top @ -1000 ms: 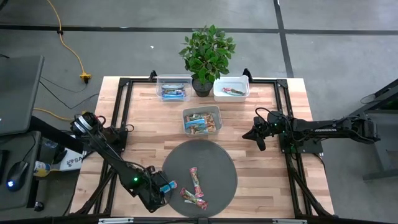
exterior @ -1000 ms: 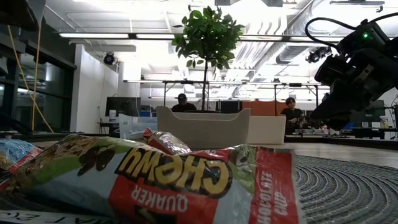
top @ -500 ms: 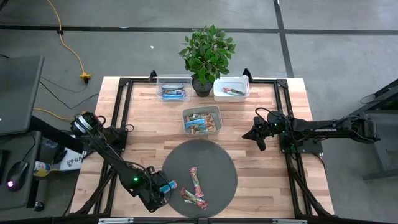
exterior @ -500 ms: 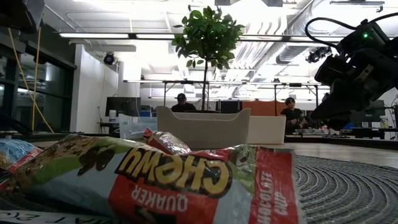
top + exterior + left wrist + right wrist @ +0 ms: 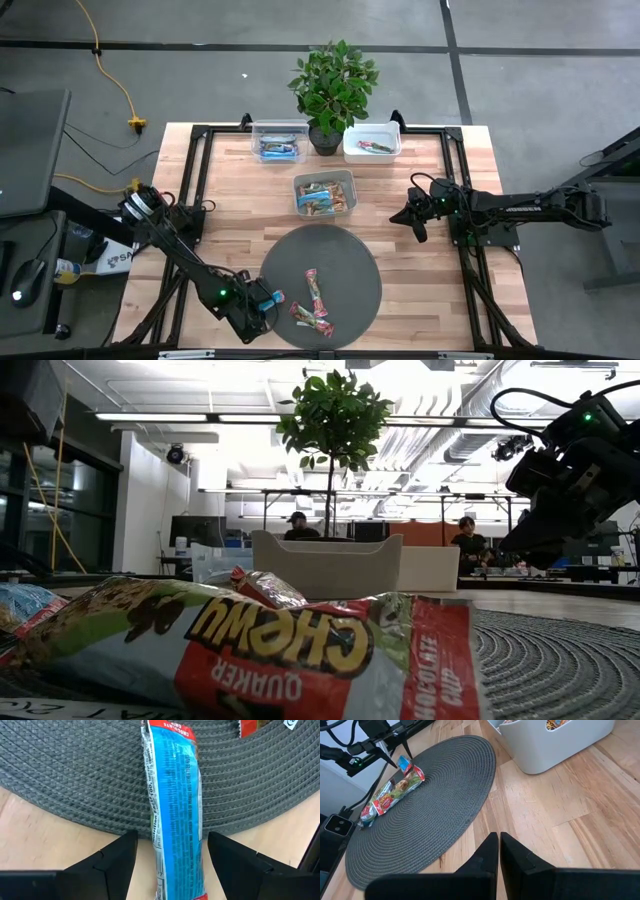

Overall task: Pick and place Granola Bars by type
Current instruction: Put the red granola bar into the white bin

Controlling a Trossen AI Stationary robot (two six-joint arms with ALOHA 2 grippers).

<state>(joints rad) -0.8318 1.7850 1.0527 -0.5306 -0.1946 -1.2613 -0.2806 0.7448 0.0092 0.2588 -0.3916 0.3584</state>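
Note:
A blue granola bar (image 5: 175, 805) lies with one end on the round grey mat (image 5: 340, 260) and the other on the wood at the mat's left edge (image 5: 272, 298). My left gripper (image 5: 262, 304) is open and low over it. Its fingers (image 5: 117, 865) stand on either side of the bar's near end, with narrow gaps showing. Two red multicoloured bars (image 5: 316, 290) lie flat on the mat; one fills the low view (image 5: 280, 640). My right gripper (image 5: 410, 218) is shut and hangs over bare wood right of the mat, touching nothing.
Three bins stand beyond the mat: a clear one with blue bars (image 5: 279, 148), a white one (image 5: 372, 143) with a red bar, and a middle one (image 5: 324, 193) with yellow-brown bars. A potted plant (image 5: 333, 85) stands between the far two. People sit in the room behind.
My left arm has shifted slightly toward the mat; its gripper stays at the blue bar, which has not moved.

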